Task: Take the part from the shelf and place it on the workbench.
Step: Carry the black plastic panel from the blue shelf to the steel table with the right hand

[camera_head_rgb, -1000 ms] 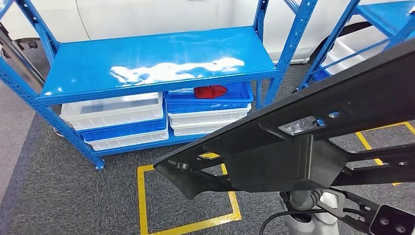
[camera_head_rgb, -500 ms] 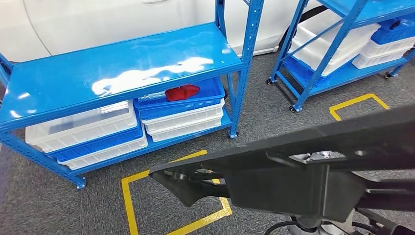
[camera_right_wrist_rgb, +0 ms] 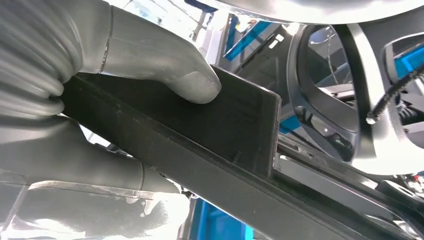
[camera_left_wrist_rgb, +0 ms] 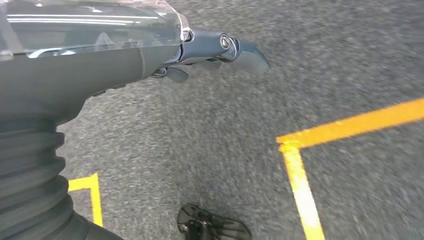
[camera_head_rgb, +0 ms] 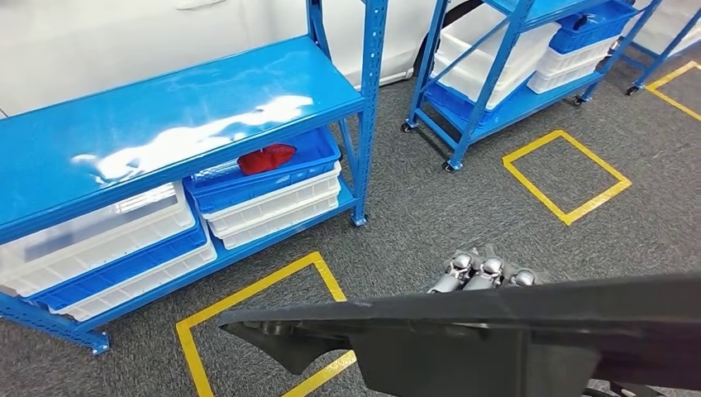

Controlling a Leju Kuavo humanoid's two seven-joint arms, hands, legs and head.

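Transport step in hand: black part (camera_head_rgb: pixel 496 331) off the shelf (camera_head_rgb: pixel 165 107), clamped in right robot hand (camera_right_wrist_rgb: pixel 100 100). Left robot hand (camera_left_wrist_rgb: pixel 200 55) hangs empty, fingers curled. Next: locate worktop, lower part flat.

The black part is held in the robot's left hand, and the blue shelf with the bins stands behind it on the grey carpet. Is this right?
Not quite: the right hand holds the black part, its thumb pressed on the part's edge, as the right wrist view shows. In the left wrist view the left hand holds nothing. The rest is right: the blue shelf with its bins stands behind on the grey carpet.
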